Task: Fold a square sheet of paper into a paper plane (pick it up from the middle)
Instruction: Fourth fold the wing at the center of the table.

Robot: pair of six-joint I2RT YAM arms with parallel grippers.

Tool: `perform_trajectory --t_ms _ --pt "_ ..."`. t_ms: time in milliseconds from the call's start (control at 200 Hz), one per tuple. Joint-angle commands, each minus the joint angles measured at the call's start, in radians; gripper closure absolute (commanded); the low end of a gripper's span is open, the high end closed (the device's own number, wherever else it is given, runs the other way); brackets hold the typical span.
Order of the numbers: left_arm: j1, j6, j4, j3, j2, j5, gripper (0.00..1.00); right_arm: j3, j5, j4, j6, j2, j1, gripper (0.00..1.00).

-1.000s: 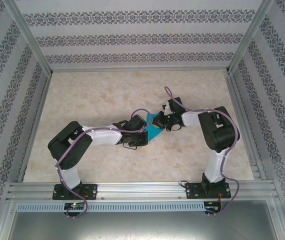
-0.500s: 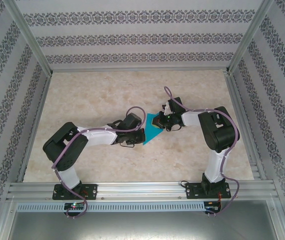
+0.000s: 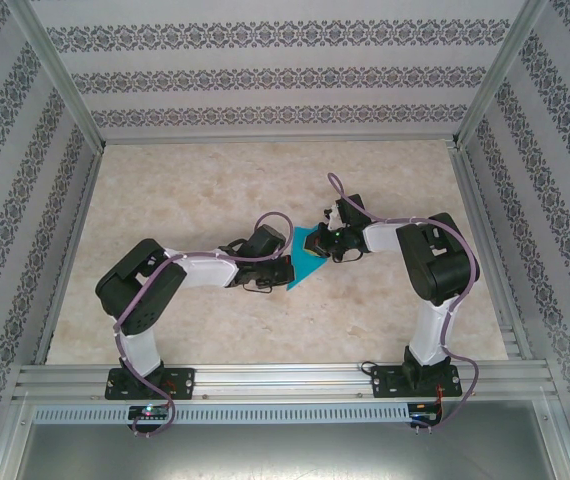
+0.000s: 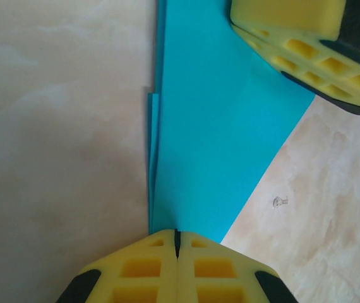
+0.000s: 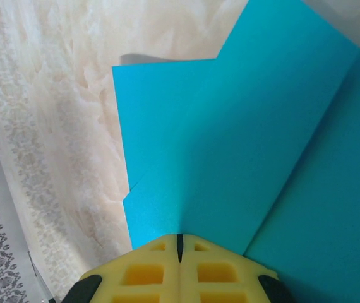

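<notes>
A pale, marbled beige desk (image 3: 215, 180) fills the middle of the top view, closed in by a back wall (image 3: 275, 75) at the top of the frame, a left wall (image 3: 5, 180) and a right wall (image 3: 565, 180), all papered in white with bands of dark floral pattern. Aluminium posts (image 3: 60, 80) slant up from the desk's far corners. Along the lower edge run a grooved aluminium rail (image 3: 285, 380), a perforated strip (image 3: 285, 412) and a grey metal sheet (image 3: 285, 445); the light is soft and even.

Matte paper sheet (image 4: 218, 126), smooth marbled table (image 4: 54, 126)
</notes>
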Motion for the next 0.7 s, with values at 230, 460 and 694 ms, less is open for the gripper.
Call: perform_trajectory --t_ms 230,460,694 --pt "0.005 0.009 -0.126 -0.007 0.026 -0.018 1.0 -0.039 0.069 -0.063 -0.178 -0.168 0.041 1.0" --pt "0.006 0.021 -0.131 0.001 0.035 -0.004 1.0 -0.066 0.048 -0.078 -0.167 -0.175 0.102 1.0" --pt "0.006 0.019 -0.129 0.006 0.043 0.0 1.0 -0.095 0.054 -0.064 -0.137 -0.148 0.127 1.0"
